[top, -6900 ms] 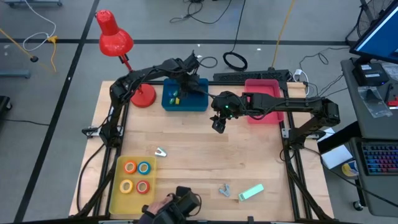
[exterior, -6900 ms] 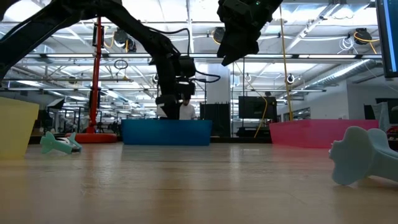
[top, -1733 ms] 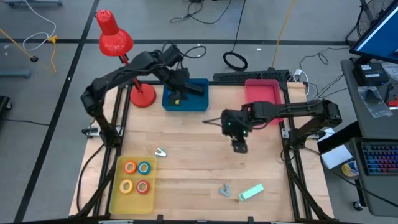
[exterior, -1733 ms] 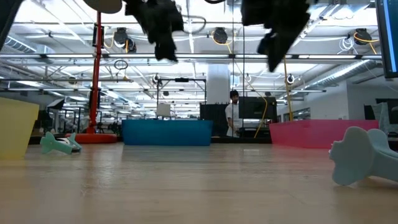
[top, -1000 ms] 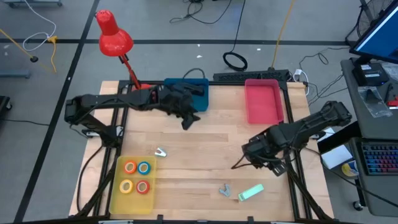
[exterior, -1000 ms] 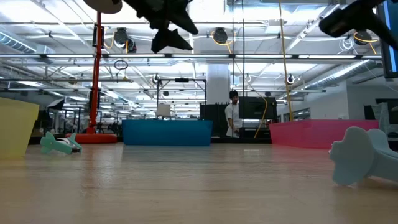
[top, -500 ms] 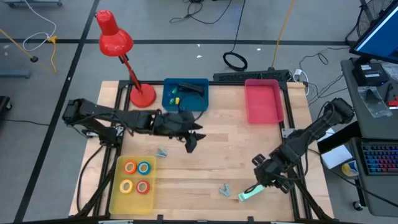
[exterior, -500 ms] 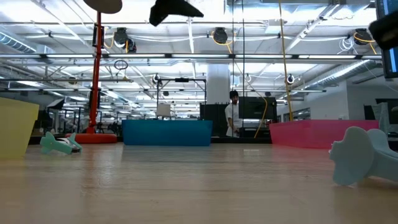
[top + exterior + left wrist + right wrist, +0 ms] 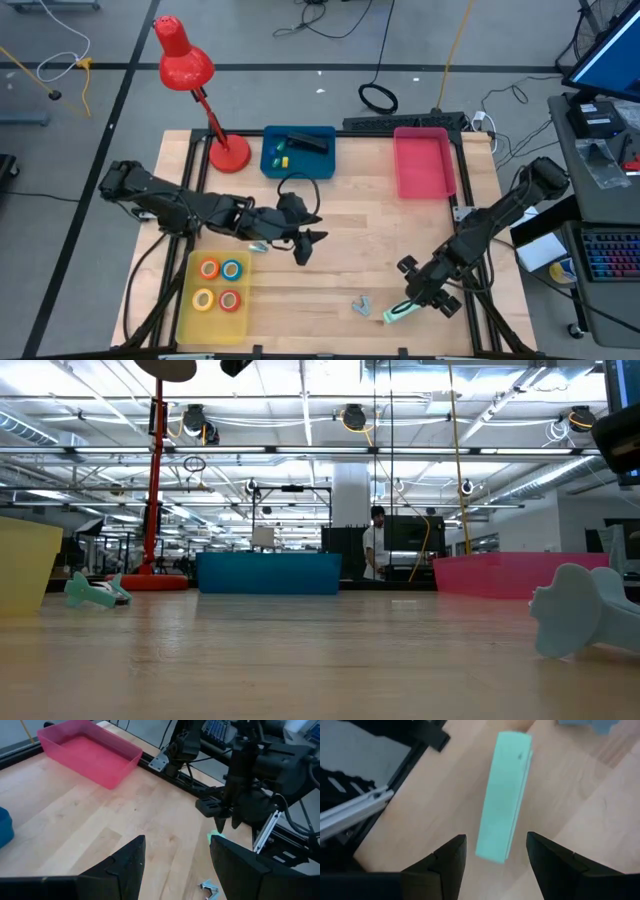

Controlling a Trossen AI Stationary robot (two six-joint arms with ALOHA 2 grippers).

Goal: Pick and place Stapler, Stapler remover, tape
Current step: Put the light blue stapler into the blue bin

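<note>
— High view first: what lies around the right gripper (image 9: 421, 296)?

— It hangs over the near right corner of the wooden table (image 9: 350, 250), right above the mint-green stapler (image 9: 403, 311). From the right wrist camera its fingers (image 9: 442, 865) stand apart with the stapler lying flat between and beyond them; nothing is gripped. The black frame rail (image 9: 422, 742) runs just beside the stapler.

— And close by?

— A small grey-blue staple remover (image 9: 361, 305) lies just beside the stapler, toward the table's middle. A second one (image 9: 259, 244) sits near the left arm.

— Where is the left gripper (image 9: 305, 245)?

— Over the middle of the table, reaching in from the left. The left wrist camera shows its fingers (image 9: 125, 865) spread wide and empty, looking toward the right arm and the pink bin (image 9: 422, 162).

— The tape?

— Four tape rolls (image 9: 220, 284), orange, blue, yellow and red, sit together in the yellow tray (image 9: 185, 300) at the near left corner.

— Anything else?

— A blue bin (image 9: 298, 153) at the far edge holds a dark object and small yellow and green bits. A red desk lamp (image 9: 185, 62) stands beside it. In the low view a person (image 9: 376, 550) stands far behind the table.
</note>
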